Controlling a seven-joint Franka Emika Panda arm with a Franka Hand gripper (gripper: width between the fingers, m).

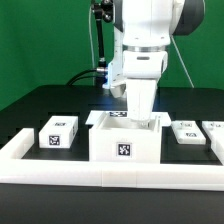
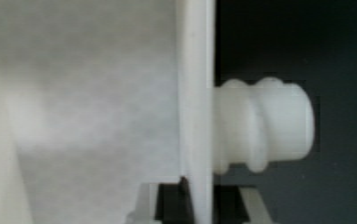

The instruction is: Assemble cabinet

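Exterior view, left to right:
- Left of centre: small block (image 1: 58, 133), tag facing the camera, sitting alone on the black table (image 1: 35, 102), just behind the rail (image 1: 100, 177).
- Centre: open-topped box (image 1: 124, 146), tag on its front face, up against the rail. The arm comes straight down over it and the gripper (image 1: 141, 117) sits at the box's rim, right of its middle. The front wall hides the fingertips.
- Right: two flat panels (image 1: 187, 131) and (image 1: 215, 130) lying tag-up, near each other, well apart from the block.

Wrist view: blurred and very close. A thin white wall (image 2: 196, 90) is seen edge-on, with a ribbed knob (image 2: 273, 135) sticking out of one face. Dark shapes flank the wall's edge near the frame border. They're probably finger pads, but I can't confirm it.

Claw: it's almost shut, clamped on the wall.

Handling (my judgement):
- The parts look like rigid moulded plastic. They're light and stiff, with smooth faces that are likely slippery.
- The thin wall is the natural pinch point. Grip across its thickness, clear of the knob and the tags.
- Thin walls could flex or tip the box if pulled off-axis, so keep the force vertical.
- The knob looks like a joining feature, so don't load it sideways.
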